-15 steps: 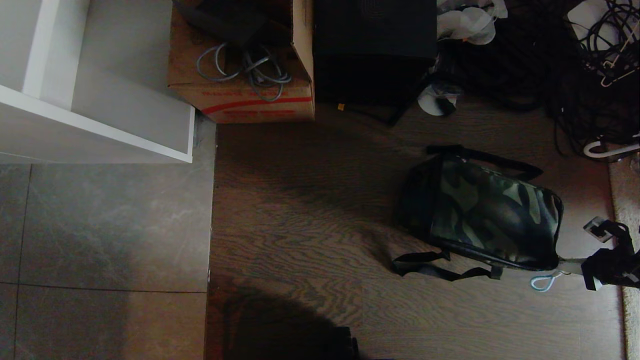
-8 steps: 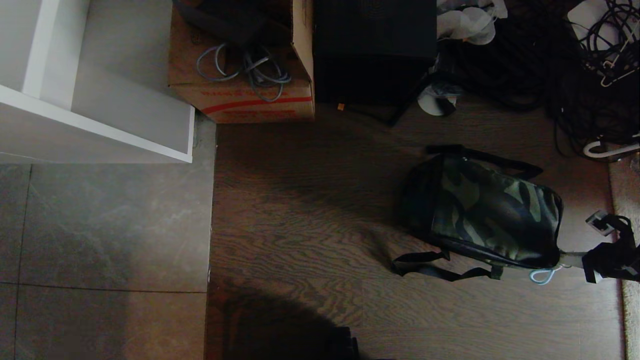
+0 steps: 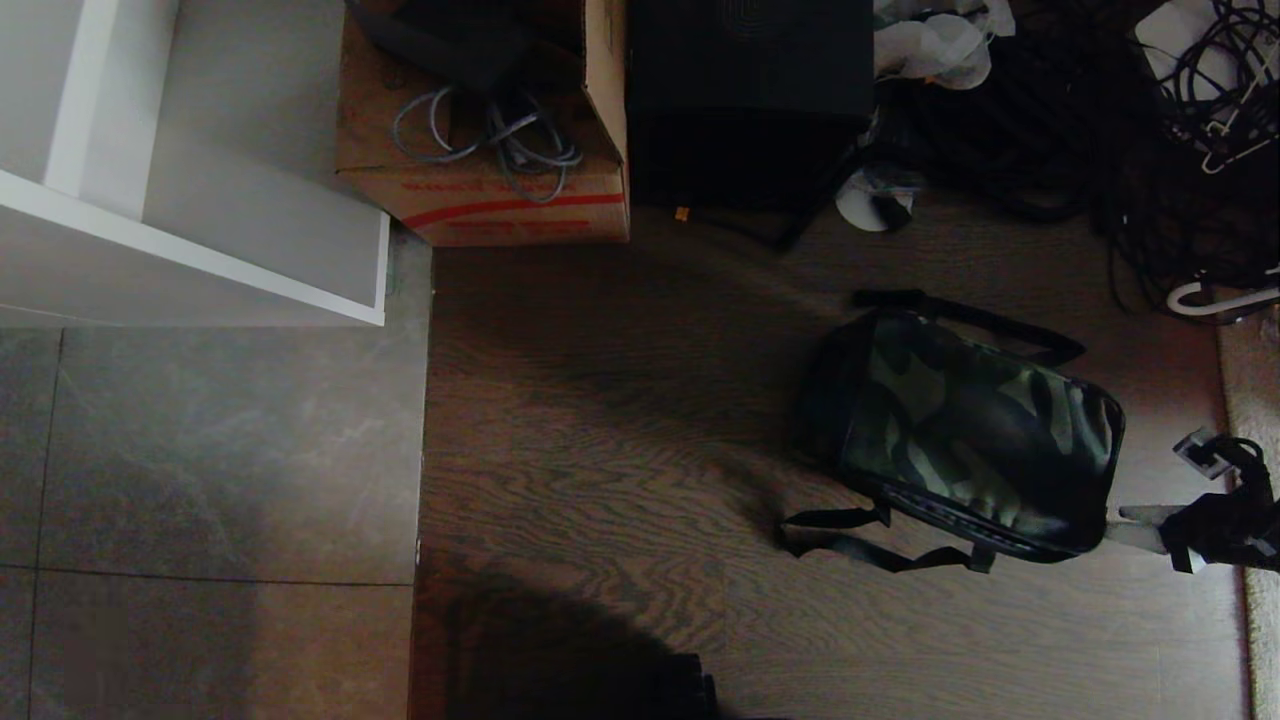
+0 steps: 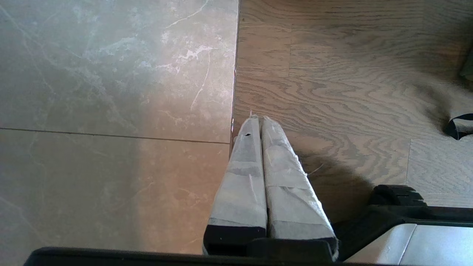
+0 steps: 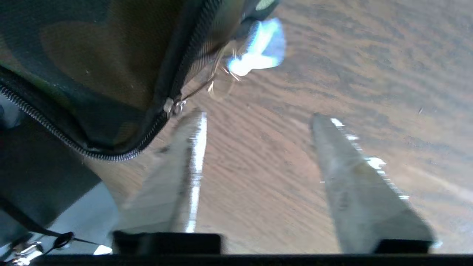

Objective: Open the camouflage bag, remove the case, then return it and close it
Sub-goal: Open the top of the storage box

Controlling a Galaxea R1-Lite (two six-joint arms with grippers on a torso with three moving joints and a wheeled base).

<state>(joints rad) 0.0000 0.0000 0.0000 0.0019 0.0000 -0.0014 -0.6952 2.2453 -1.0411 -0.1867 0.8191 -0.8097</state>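
The camouflage bag (image 3: 975, 440) lies on the wooden floor at the right, its green-and-dark panel facing up and its black straps (image 3: 870, 545) lying along its far and near sides. My right gripper (image 3: 1135, 528) sits just off the bag's near right corner. In the right wrist view that gripper (image 5: 258, 118) is open with only floor between its fingers (image 5: 188, 155). The zip slider (image 5: 170, 106) and its pale blue pull loop (image 5: 258, 48) hang free just ahead of the fingertips. My left gripper (image 4: 258, 118) is shut and empty, parked over the seam between tile and wood. The case is hidden.
A cardboard box (image 3: 490, 130) holding grey cables and a plain black box (image 3: 750, 100) stand at the back. A tangle of black cables (image 3: 1150, 130) fills the back right. A white shelf unit (image 3: 190, 170) is at the back left, and a pale rug (image 3: 1255, 400) lies along the right edge.
My right gripper has opened and let go of the blue zip pull. The bag's near right corner has settled back, and the pull no longer shows in the head view.
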